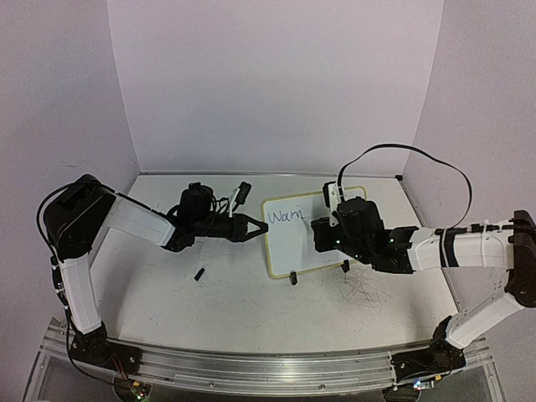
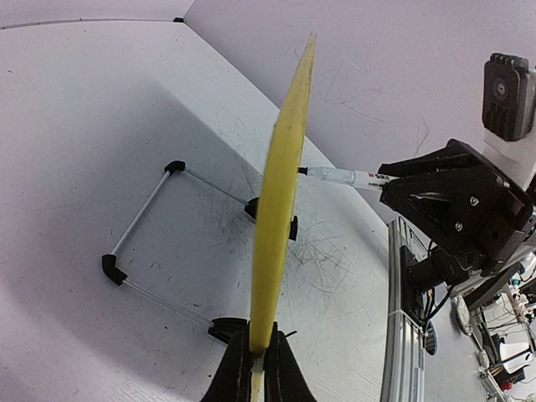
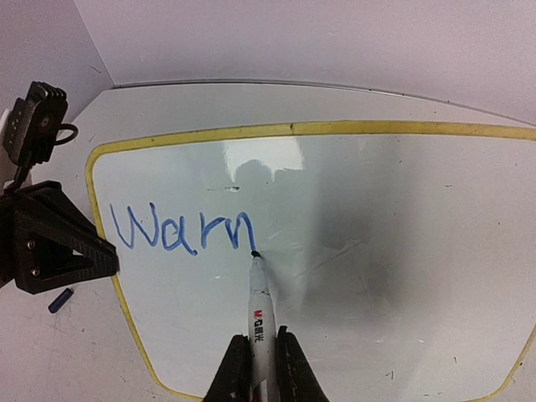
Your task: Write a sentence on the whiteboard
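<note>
The whiteboard (image 1: 285, 247) leans upright on a wire stand (image 2: 159, 226) mid-table. In the left wrist view only its yellow edge (image 2: 280, 184) shows. My left gripper (image 1: 255, 228) (image 2: 258, 368) is shut on the middle of the board's left edge, and in the right wrist view it is the black wedge (image 3: 59, 251) at the frame. My right gripper (image 3: 261, 360) (image 1: 322, 230) is shut on a white marker (image 3: 260, 301) (image 2: 343, 177). The marker's tip touches the board at the end of the sentence (image 3: 184, 230), which reads "Warn" in blue.
A small dark marker cap (image 1: 200, 274) (image 3: 59, 300) lies on the table left of the board. Two black clips (image 1: 294, 278) stand at the board's lower edge. Old scribbles (image 1: 364, 293) mark the tabletop in front. Walls close the back and sides.
</note>
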Controlling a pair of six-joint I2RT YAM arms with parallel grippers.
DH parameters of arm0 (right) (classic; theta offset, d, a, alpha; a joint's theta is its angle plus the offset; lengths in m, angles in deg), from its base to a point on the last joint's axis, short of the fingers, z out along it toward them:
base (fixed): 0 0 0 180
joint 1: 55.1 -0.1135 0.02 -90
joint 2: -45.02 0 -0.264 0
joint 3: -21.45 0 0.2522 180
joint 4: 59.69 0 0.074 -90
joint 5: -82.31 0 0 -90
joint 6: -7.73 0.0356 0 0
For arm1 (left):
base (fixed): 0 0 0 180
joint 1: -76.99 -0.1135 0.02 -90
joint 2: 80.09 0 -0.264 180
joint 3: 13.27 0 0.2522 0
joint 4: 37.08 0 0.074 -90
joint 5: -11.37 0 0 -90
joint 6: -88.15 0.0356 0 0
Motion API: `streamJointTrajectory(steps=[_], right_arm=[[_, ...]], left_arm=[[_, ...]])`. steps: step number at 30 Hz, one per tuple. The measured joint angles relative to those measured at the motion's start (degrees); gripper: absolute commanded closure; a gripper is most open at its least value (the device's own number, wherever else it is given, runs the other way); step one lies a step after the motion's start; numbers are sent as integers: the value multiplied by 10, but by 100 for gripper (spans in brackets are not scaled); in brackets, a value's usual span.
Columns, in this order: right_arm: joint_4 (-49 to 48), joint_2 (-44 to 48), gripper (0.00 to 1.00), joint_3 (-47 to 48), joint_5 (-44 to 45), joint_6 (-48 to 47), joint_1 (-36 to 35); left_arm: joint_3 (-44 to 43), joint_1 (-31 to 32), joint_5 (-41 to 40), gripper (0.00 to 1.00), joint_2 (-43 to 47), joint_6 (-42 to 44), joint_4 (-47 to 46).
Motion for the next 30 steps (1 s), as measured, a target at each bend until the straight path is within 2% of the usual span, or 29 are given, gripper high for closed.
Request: streamJointTrajectory(steps=[30], right_arm=[[-8, -10, 100, 22, 33, 0, 0]], left_arm=[[0, 2, -5, 100, 3, 0, 4]])
